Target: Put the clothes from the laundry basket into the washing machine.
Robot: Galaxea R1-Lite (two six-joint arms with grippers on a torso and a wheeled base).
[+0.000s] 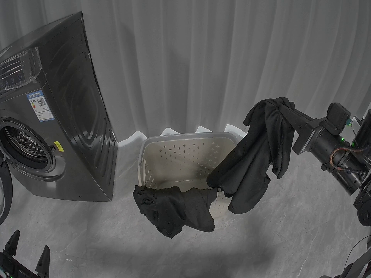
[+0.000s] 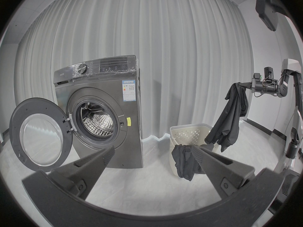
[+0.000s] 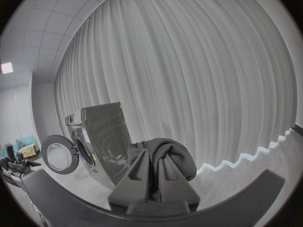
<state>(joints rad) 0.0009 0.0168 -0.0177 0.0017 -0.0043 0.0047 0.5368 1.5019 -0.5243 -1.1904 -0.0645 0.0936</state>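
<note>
Black garment (image 1: 255,151) hung pinched in the right gripper (image 3: 155,164); second garment (image 1: 174,209) draped the near rim of the laundry basket (image 1: 181,143); washing machine (image 1: 58,116) looked empty; left gripper (image 2: 152,148) gaped.

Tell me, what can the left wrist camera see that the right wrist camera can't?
Left wrist view's own: the laundry basket, a dark garment draped over its rim, and the shiny drum inside the machine. Right wrist view's own: a close look at the right gripper clamped shut on the held garment. Shared: the washing machine, its open door, the white curtain and that held garment.
</note>
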